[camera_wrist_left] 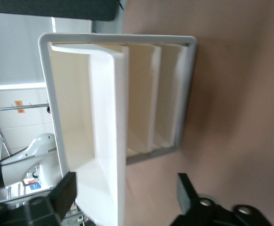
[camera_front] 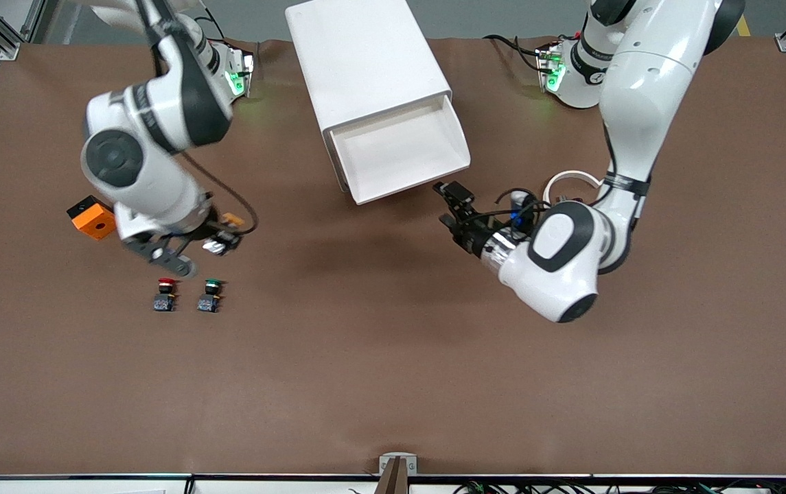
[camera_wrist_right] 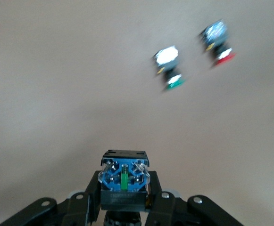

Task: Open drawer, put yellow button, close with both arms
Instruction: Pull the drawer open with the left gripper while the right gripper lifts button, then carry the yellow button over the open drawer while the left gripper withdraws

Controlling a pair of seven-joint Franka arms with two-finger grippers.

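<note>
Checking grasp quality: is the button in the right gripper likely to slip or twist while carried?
Probably rigid: the yellow button looks like hard plastic. The right gripper pinches its flat-sided base, so twisting seems unlikely. Likely light, being small.

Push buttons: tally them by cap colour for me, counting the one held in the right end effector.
Red-capped button: 1, on the table
Green-capped button: 1, on the table beside the red one
Yellow button: 1, gripped in the right end effector, blue base showing in the right wrist view
Total: 3
</note>
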